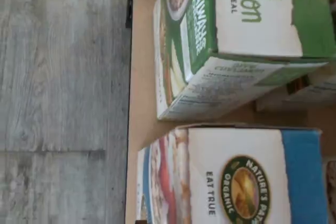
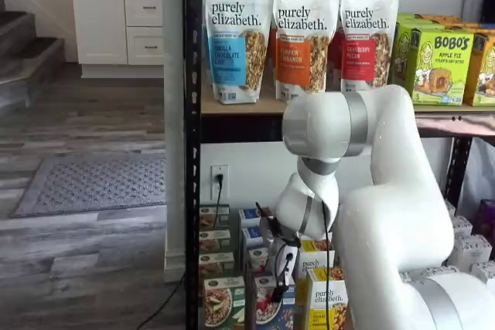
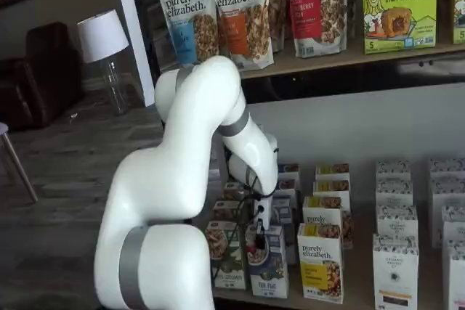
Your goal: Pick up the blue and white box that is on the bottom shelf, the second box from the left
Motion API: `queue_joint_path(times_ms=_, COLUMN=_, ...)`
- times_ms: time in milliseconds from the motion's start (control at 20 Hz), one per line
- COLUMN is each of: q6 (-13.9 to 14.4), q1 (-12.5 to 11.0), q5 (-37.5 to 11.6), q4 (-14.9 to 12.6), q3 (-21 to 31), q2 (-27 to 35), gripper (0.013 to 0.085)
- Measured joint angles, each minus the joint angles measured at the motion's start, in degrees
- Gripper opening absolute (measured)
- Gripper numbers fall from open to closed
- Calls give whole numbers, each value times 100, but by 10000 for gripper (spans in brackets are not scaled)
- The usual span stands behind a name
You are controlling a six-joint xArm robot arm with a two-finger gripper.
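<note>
Risk is centred on tight spacing. The white-bodied claw with two black fingers is seen hanging just above the small upright blue and white cardboard granola box, which is stood at the front of the low shelf board, directly under the claw. The fingers are taken as spread wide with nothing pinched; the gap itself is too small to be made out in either shelf view, and no box is seen lifted.

Main hazard: the green-fronted cardboard oatmeal box is parked just beside the blue and white box, with only a narrow strip of shelf seen between them in the wrist view. If the claw is lowered slightly off centre, one finger could be landed on the green box's top, or wedged in that strip, and the neighbour could be tipped or pushed back.

On the claw's other side the yellow-fronted cardboard box is stood near as well, so a wide spread may be caught there too.

More boxes are lined up behind the target; a forward shove could topple the row.

A grip taken too high on the thin card may be slipped or the top crushed. The thin black cable hung beside the claw could be snagged on box tops.
</note>
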Motion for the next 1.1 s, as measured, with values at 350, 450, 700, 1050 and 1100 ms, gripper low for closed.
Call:
queue_joint_path(times_ms=350, q6=521, q1=-4, q5=153, q4=-591, q3=-156, q2=147, gripper=850)
queue_joint_path(times_ms=450, q6=616, q1=3, q5=188, q4=-692, q3=-192, q2=183, gripper=850)
queue_joint_path(times_ms=700, q6=799, q1=48, q5=201, q4=-856, q3=-257, q2=271, gripper=850)
queue_joint_path(times_ms=1050, q6=836, q1=111, q5=162, q4=-833, q3=-285, q2=331, gripper=810)
queue_joint_path(times_ms=1100, q6=852, q1=123, q5=154, q4=-840, q3=-286, q2=339, gripper=770)
